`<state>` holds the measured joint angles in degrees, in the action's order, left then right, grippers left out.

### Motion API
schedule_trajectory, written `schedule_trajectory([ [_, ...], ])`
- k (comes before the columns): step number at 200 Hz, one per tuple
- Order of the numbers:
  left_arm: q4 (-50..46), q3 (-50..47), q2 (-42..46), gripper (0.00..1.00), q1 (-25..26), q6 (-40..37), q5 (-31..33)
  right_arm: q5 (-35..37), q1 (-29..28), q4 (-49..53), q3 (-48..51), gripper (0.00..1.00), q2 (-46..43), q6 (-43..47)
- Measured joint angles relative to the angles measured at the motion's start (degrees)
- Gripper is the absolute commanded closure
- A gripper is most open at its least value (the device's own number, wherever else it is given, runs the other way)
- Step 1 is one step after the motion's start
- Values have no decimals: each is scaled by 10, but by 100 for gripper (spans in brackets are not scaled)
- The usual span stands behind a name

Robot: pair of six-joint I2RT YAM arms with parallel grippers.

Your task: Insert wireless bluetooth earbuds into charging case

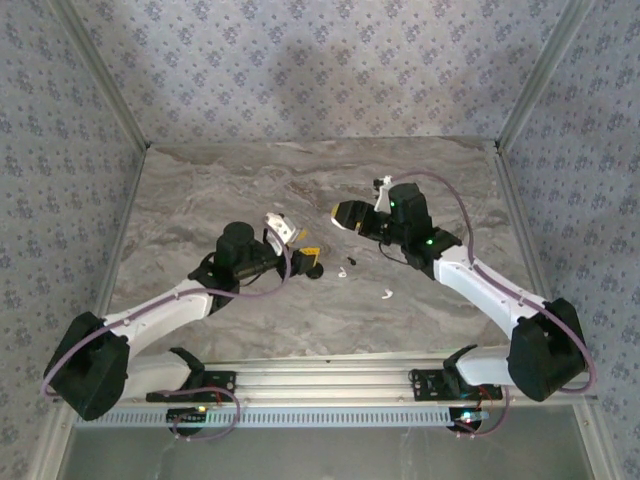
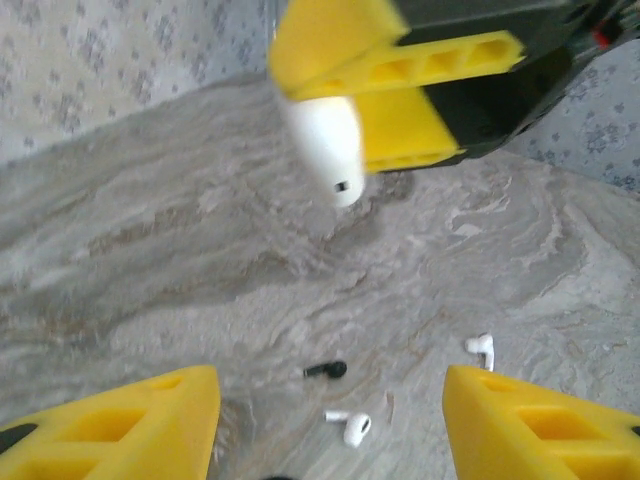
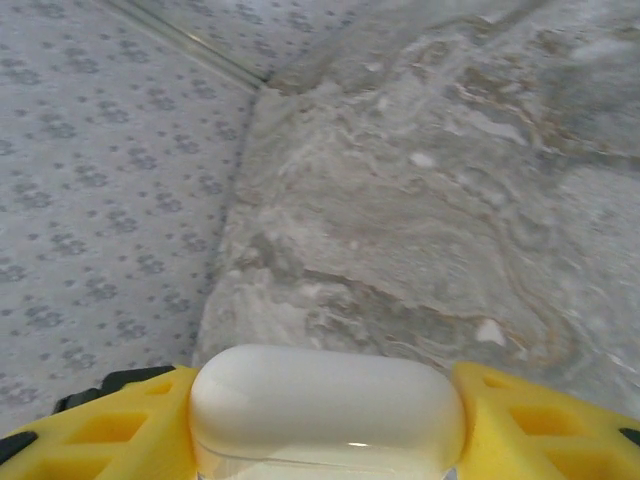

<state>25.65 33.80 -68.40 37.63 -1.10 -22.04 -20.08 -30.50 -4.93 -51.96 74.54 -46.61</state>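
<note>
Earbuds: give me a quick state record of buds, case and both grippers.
charging case: white, clamped in right gripper, raised above table
left gripper: open, empty
black earbud: loose on table
white earbuds: two loose on table, apart; second one further right in left wrist view

The charging case (image 3: 327, 405) looks glossy plastic, pincer fingers (image 3: 540, 425) matt plastic, tabletop (image 3: 420, 200) marble-patterned.
</note>
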Motion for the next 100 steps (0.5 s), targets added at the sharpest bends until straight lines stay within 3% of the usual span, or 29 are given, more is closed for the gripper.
schedule_trajectory([
  [58,76,0,-29,39,26,-10,13,-21,-43,-59,23,42,-11,-9],
  [100,100,2,-45,46,30,-6,21,-20,-62,-66,34,42,-15,-12],
])
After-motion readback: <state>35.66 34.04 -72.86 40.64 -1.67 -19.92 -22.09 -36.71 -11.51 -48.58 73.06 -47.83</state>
